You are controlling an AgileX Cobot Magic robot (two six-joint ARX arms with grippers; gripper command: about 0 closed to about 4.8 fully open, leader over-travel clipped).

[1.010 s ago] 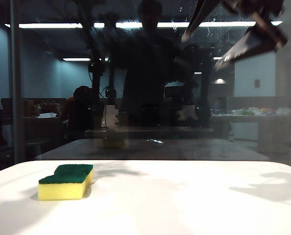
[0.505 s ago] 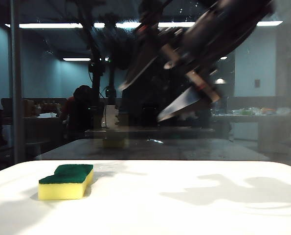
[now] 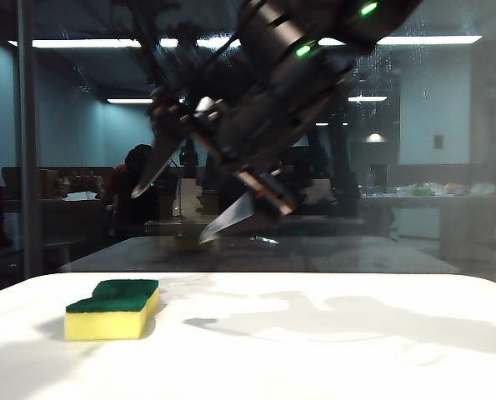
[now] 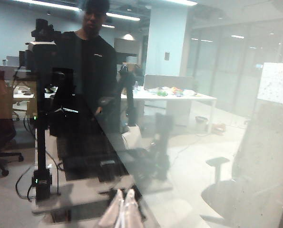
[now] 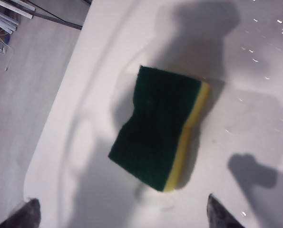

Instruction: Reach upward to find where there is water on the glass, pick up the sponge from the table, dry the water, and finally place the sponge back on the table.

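The sponge [image 3: 114, 310] lies flat on the white bench [image 3: 331, 350], green side up, at the lower left of the exterior view and untouched. The right gripper [image 3: 174, 204] hangs in the middle of that frame, above the bench and up and to the right of the sponge, its arm slanting down from the upper right corner. Its two fingers are spread wide, tips pointing down and left, with nothing between them. In the right wrist view the sponge [image 5: 158, 126] sits mid-frame near a rounded corner of the bench [image 5: 74, 142], and only the two dark fingertips [image 5: 22, 213] show, far apart at the lower corners.

Behind the bench stands the glass [image 3: 64, 167], dark and full of reflections. Water [image 3: 373, 62] shows as pale specks and thin streaks at the upper right of the exterior view.

The left gripper [image 4: 123, 211] peeks in at the bottom centre of the left wrist view, facing the glass [image 4: 203, 118], its pale fingers pressed together and holding nothing.
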